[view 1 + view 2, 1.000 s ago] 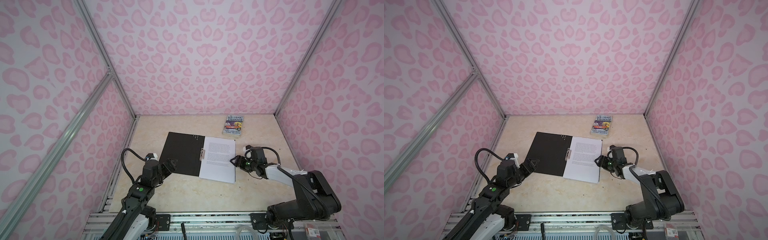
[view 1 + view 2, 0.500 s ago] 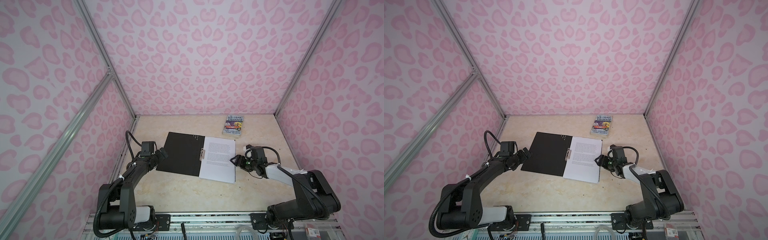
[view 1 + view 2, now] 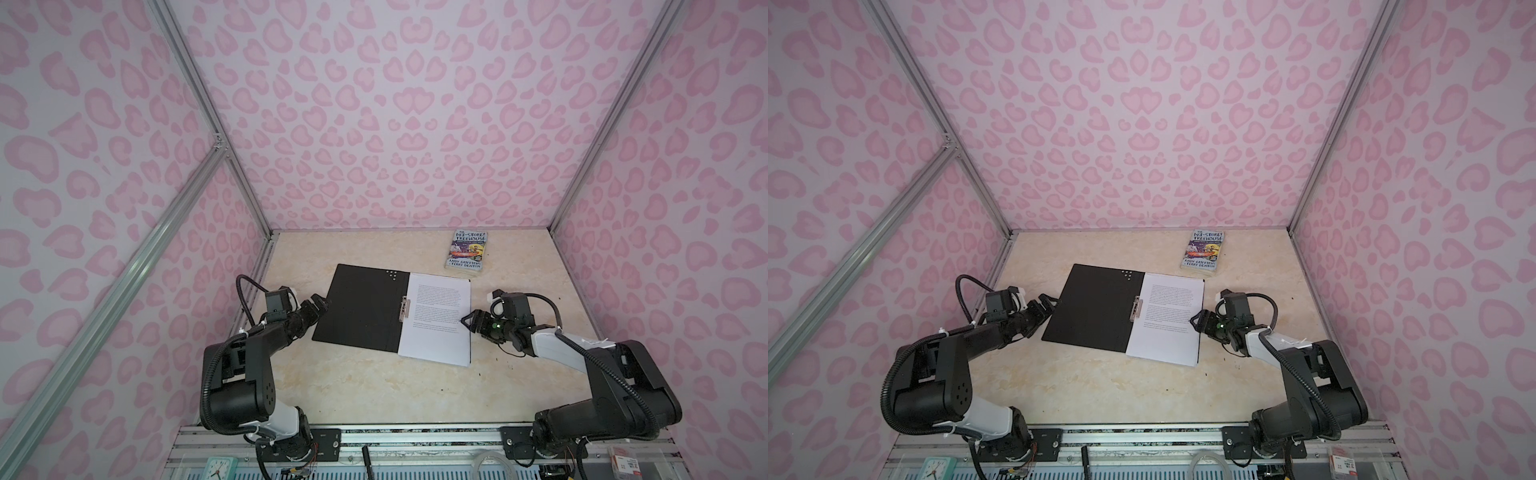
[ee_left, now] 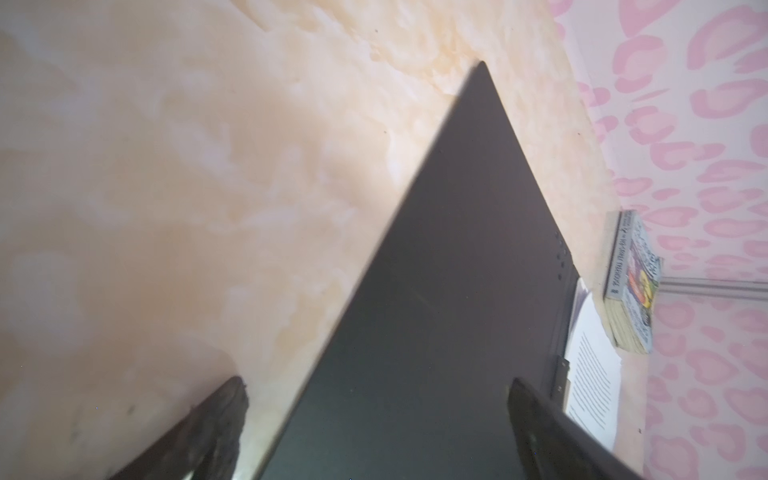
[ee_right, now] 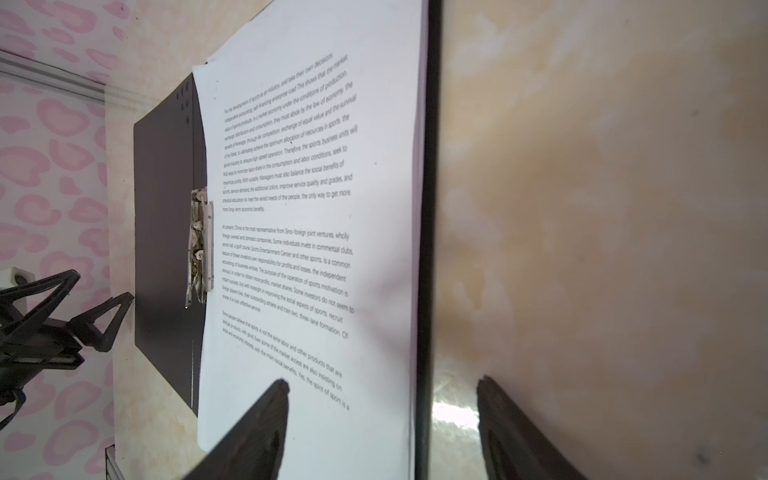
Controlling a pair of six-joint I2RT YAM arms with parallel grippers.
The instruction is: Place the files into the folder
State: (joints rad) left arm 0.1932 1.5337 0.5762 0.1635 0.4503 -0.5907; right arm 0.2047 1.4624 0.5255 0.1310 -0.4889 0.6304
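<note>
Left pincer (image 3: 319,302), both top views: spread wide, empty, at the left edge of the folder (image 3: 361,307).
Right pincer (image 3: 467,322), both top views: parted, holding nothing, at the right edge of the files (image 3: 438,328).
Folder, both top views: open flat on the desk (image 3: 353,386), black inside up; files on its right half beside the clip (image 3: 404,309); book (image 3: 467,251) apart behind.
Left wrist view: pincer straddled the folder's edge, desk on one side, black cover on the other.
Right wrist view: pincer straddled the folder's rim, printed sheet on one side, desk on the other; contact unclear.

Beige marbled table (image 3: 365,390), open folder (image 3: 357,309) lying flat on it, black inside up, paperback book (image 3: 467,254) flat just beyond the folder's far right corner, not touching
</note>
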